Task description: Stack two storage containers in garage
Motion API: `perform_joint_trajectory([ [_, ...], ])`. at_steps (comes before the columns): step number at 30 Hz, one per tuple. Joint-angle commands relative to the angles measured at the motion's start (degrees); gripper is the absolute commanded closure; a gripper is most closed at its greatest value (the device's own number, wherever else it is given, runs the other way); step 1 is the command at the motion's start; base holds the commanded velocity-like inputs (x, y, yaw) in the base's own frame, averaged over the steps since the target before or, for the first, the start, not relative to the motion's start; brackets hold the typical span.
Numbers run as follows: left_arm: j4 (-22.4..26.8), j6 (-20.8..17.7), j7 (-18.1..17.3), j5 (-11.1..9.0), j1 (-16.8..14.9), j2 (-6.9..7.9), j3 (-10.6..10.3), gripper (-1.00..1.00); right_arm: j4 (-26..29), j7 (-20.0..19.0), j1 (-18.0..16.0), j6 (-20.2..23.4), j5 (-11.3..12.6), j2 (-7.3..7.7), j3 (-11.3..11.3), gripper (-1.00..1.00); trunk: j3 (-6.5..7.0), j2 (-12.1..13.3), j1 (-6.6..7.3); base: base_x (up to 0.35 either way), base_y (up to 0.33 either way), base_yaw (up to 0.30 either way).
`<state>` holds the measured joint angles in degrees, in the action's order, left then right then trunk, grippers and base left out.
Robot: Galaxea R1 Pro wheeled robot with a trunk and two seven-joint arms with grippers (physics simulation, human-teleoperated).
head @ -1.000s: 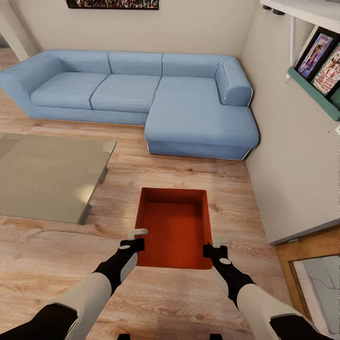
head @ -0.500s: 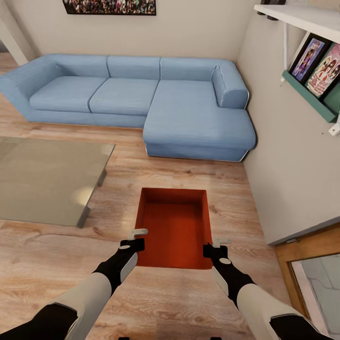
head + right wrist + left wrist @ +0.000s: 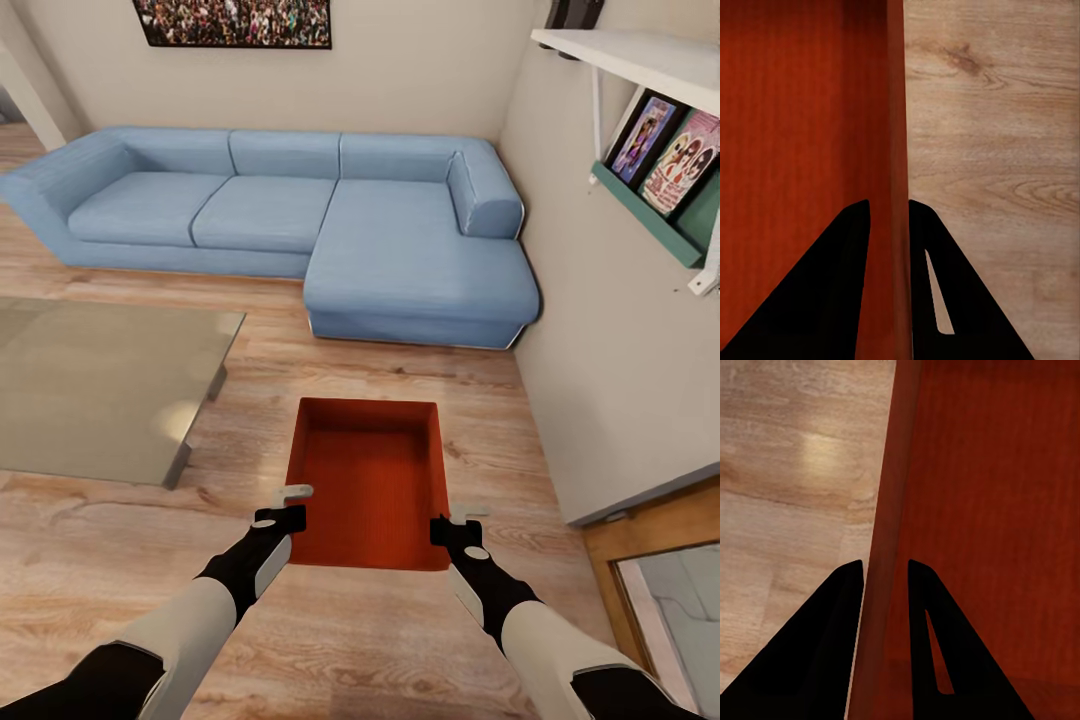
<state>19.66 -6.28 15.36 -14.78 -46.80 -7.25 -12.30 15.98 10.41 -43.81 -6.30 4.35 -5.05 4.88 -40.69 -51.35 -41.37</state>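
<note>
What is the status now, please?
Left gripper and right gripper shut on side walls of red-orange open-topped storage container. Light wood-plank floor underneath. Blue corner sofa ahead.

The head camera looks forward and down from above both arms, the sofa [image 3: 300, 215] at 12 o'clock. Each wrist camera peers close along its fingers; all three share the storage container [image 3: 368, 482] and wood floor [image 3: 120, 540]

I can't read any writing here; the covers [image 3: 668, 143] on my right-hand shelf show pictures, lettering too blurred.
</note>
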Motion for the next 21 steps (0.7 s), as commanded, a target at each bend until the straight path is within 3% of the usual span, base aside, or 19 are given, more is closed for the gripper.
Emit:
perform_joint_trajectory([
  [1,-0.1,-0.4,1.1,-0.2,0.0,-0.04,-0.1,1.0,2.4,5.4,-0.1,-0.3,0.0,-0.23,-0.7,1.0,0.05,0.0,-0.01,0.0,0.0,0.0],
  [21,-0.2,-0.4,1.1,-0.2,0.0,0.01,-0.1,1.0,2.4,5.4,-0.1,-0.3,0.0,-0.14,-0.7,1.0,1.84,0.0,-0.01,0.0,0.0,0.0],
])
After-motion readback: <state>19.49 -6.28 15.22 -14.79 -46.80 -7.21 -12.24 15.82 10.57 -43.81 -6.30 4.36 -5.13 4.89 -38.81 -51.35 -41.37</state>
